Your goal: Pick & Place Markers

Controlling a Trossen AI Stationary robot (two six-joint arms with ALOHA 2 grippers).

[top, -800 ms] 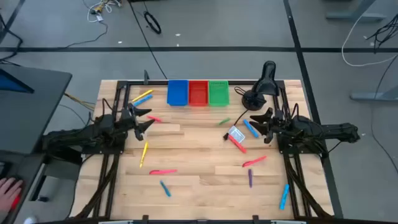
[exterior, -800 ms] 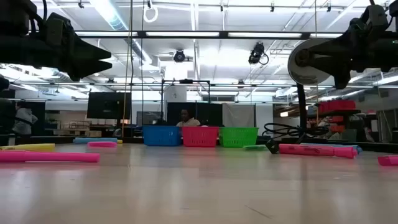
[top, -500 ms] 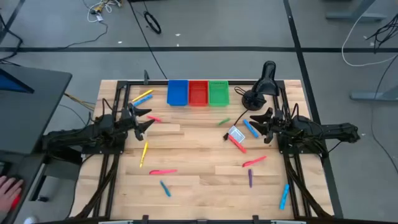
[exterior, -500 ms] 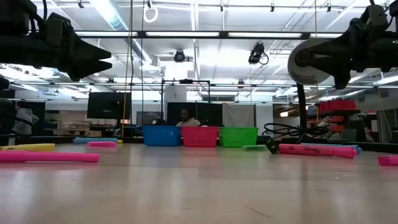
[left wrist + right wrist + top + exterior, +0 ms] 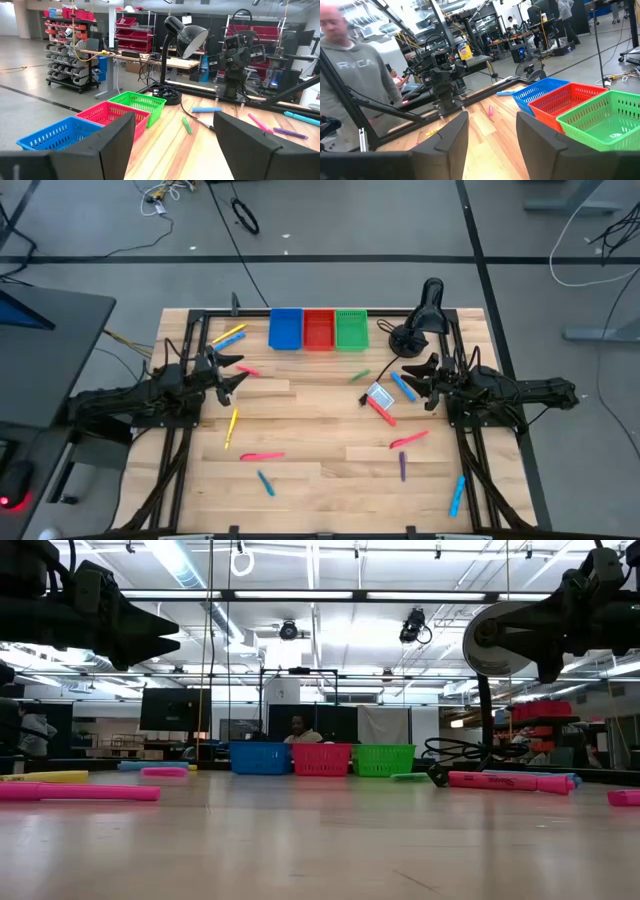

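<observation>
The left end effector (image 5: pixel 233 370) hovers over the tabletop's (image 5: pixel 310 440) left side with its two fingers spread apart and nothing between them. Near it lie a yellow marker (image 5: pixel 228 336) and a blue marker (image 5: pixel 233 340) side by side at the back left corner, a small pink marker (image 5: pixel 248 370) just beside the fingers, a yellow marker (image 5: pixel 233 423) further forward, then a long pink marker (image 5: pixel 262 456) and a short blue marker (image 5: pixel 265 482) toward the front edge. At the back edge stand three mesh bins side by side, blue bin (image 5: pixel 286 328), red bin (image 5: pixel 319 329) and green bin (image 5: pixel 352 328); no marker shows inside them. The middle of the tabletop is bare wood. Right of centre a green marker (image 5: pixel 361 375) lies near a white-and-blue card (image 5: pixel 379 395), with a red marker (image 5: pixel 381 411) and a blue marker (image 5: pixel 403 387) beside it. The right end effector (image 5: pixel 417 380) hangs above that blue marker, fingers parted, gripping nothing. Forward lie a pink marker (image 5: pixel 409 439), a purple marker (image 5: pixel 403 467) and a blue marker (image 5: pixel 457 495) near the right front edge.
</observation>
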